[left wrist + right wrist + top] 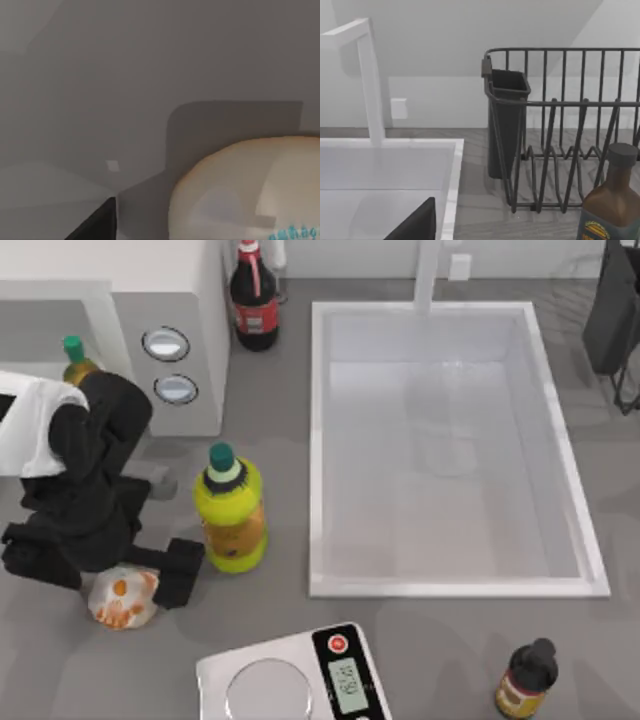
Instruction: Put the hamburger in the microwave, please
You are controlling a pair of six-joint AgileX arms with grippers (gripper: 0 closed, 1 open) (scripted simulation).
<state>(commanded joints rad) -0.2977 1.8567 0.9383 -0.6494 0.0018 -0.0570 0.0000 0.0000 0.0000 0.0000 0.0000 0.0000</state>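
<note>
The hamburger (122,600), a cream lump with orange blotches, lies on the grey counter at the front left. My left gripper (105,562) hangs right over its far side, open, with one black finger (180,570) to the right of it and the other to the left. In the left wrist view the hamburger (250,190) looms close beside a dark finger (95,222). The white microwave (190,300) with two round dials stands at the back left, behind the left arm. My right arm (615,310) is parked at the front right.
A yellow green-capped bottle (230,512) stands just right of the left gripper. Another green-capped bottle (75,358) is by the microwave cavity. A cola bottle (254,300), the sink (318,440), a scale (215,672) and a small brown bottle (525,680) surround. A dish rack (560,125) is at the back right.
</note>
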